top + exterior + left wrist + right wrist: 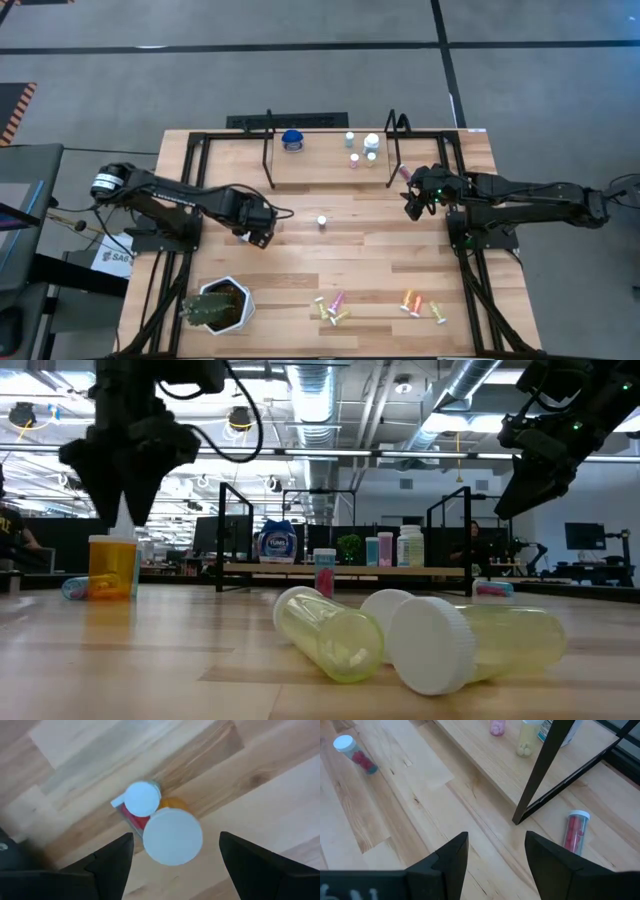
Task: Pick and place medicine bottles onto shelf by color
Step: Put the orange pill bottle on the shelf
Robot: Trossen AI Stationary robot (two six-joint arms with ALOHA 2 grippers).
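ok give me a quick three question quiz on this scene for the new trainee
1. True or false: the left hand is shut on a bottle.
2. What stands on the shelf? A a cup; B a blue-lidded bottle; C a spoon.
3. The yellow bottles nearest the low camera: upright or lying?
Key: 1 false, it is open; 2 B; 3 lying.

Left gripper (pixel 258 236): we hold it above the table's left half, fingers spread wide.
Right gripper (pixel 412 207): we hold it near the table's right edge, fingers parted, empty.
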